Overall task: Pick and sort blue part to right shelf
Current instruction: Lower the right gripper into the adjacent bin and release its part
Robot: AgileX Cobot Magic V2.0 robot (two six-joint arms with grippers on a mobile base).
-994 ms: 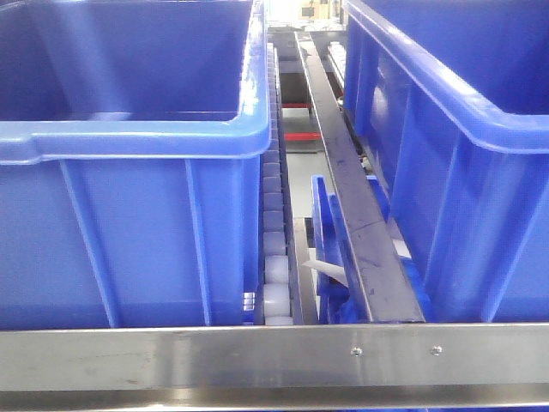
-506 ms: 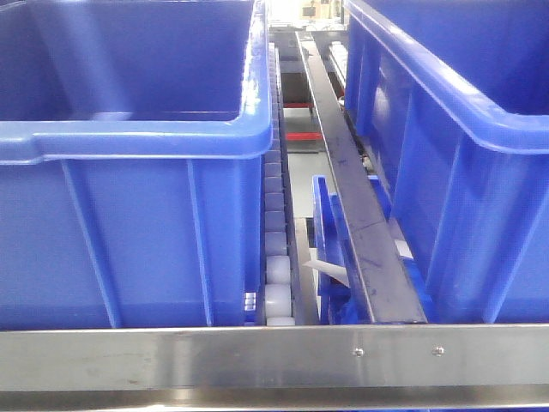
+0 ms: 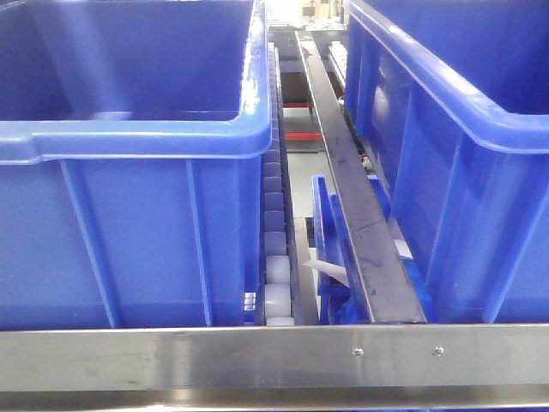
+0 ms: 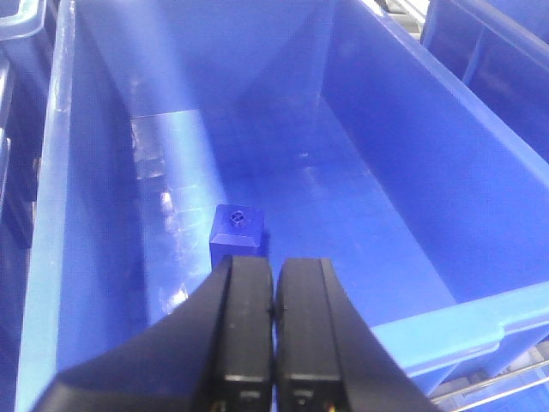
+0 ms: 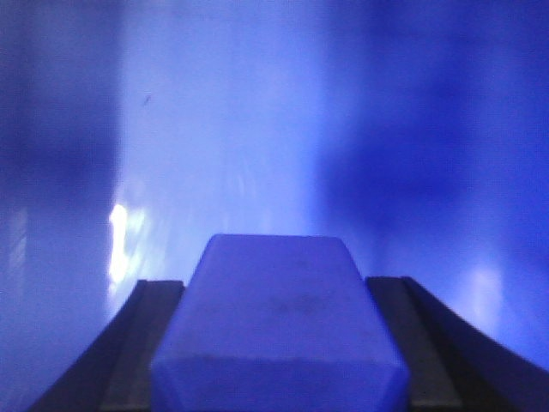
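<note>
Blue part (image 5: 279, 322) sits clamped in my right claw (image 5: 274, 343), low over a bin (image 5: 257, 129) floor for release.

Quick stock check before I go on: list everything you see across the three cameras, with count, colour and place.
Bins: two in front view, blue, left and right on the shelf; left wrist looks into one.
Blue part: one lying on the bin floor; one held in right tool.
Front rail: one, brushed steel, across the bottom.
Rollers: one track, white, between the bins.
Divider bar: one, dark, running back between the bins.
Left tool: black, shut, empty, above the bin.
Right tool: black fingers either side of the held part, blue surface beyond.
</note>
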